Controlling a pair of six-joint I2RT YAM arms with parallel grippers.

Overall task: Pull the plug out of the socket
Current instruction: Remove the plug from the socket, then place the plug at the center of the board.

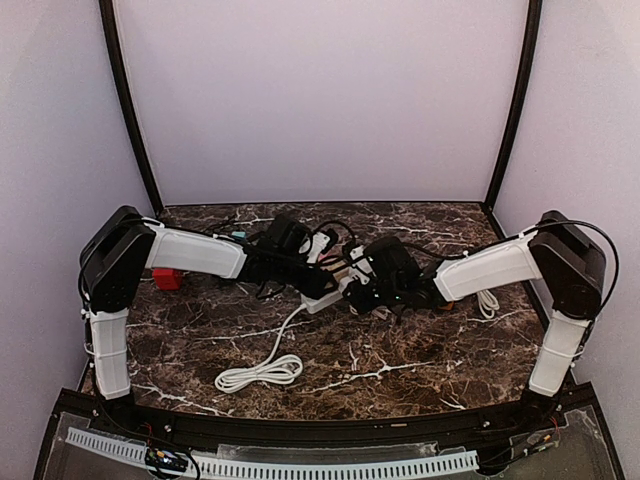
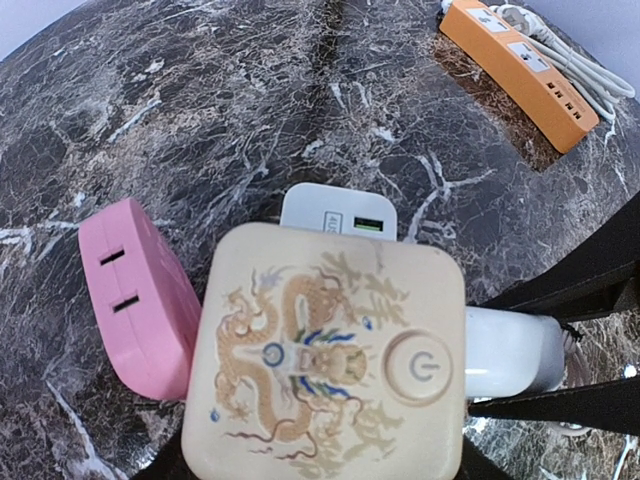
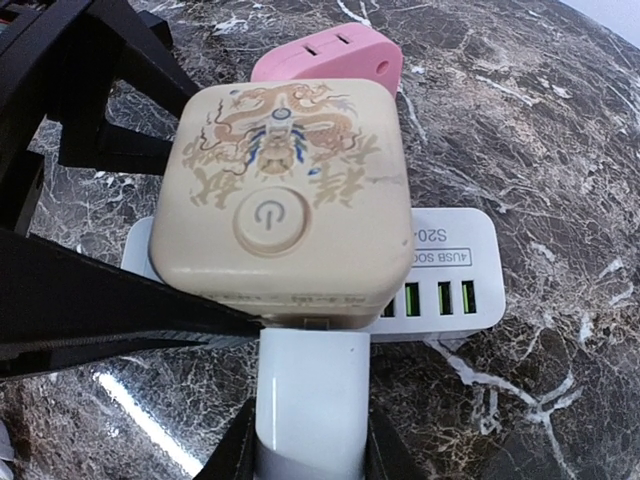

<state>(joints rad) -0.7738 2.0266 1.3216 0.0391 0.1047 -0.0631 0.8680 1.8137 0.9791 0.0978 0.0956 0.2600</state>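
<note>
- White power strip [image 3: 450,260]: printed "4USB SOC…" and "S20…", seen upside down in the right wrist view, the rest hidden under the cube. A row of green USB ports lines its side. It lies on the table [image 2: 200,100] at mid-table, between the two arms.
- Plug cube [image 3: 285,190]: cream, with rounded corners. The top face carries a gold dragon design with blue and white touches. A round raised button bears the power symbol. Gold characters flank the dragon, but I cannot read them. Small print on the side face is too blurred to read. The cube sits on top of the white power strip; whether its pins are fully seated cannot be told.
- Left end effector [image 2: 320,465]: the fingers sit on opposite sides of the plug cube and pinch it.
- Right end effector [image 3: 310,440]: the fingers are clamped on a separate white plug at the side of the cube.
- Pink adapter [image 3: 330,55]: rounded, with two slots on its face, just beside the cube. Whether it is plugged in cannot be told.
- Orange power strip [image 2: 520,65]: white socket faces and small ports at one end, with a white lead bundled beside it. It lies well apart from the cube.
- Coiled white cable [image 1: 262,372]: lies on the near part of the table and runs up toward the white power strip.
</note>
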